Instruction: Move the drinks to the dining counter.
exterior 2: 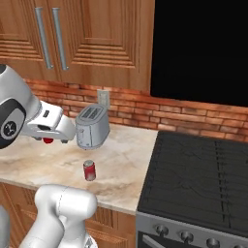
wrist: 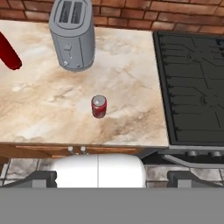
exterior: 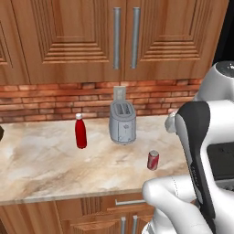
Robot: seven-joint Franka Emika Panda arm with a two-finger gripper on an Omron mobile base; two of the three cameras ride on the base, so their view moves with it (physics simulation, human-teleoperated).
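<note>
Marbled beige stone forms the table point(exterior: 41, 164), which is backed by a red brick wall point(exterior: 45, 98) and topped by wooden cabinets point(exterior: 68, 36). 2 drinks are noted on this table. A slim red bottle point(exterior: 81, 131) with a white cap is seen standing upright towards the rear left in the left base view, to the left of the silver toaster point(exterior: 122, 122) and apart from it. In the hand view its red body point(wrist: 8, 52) is cut by the left edge of the frame. A small red soda can point(exterior: 153, 160) is recorded upright near the front edge of the table, in front of the toaster and slightly to its right, well clear of both toaster and bottle. The same can is confirmed in the right base view point(exterior 2: 89, 170) and in the hand view point(wrist: 99, 106), where bare stone is seen all round it.

A black stove top point(exterior 2: 203, 169) is noted directly to the right of the table, its knobs along the front edge.

The end effector point(wrist: 111, 178) is observed with its 2 dark finger tips spread fully wide at the bottom of the hand view; nothing is held between them. It is positioned above and in front of the table edge, looking down on the can, with no contact made with any drink.
</note>
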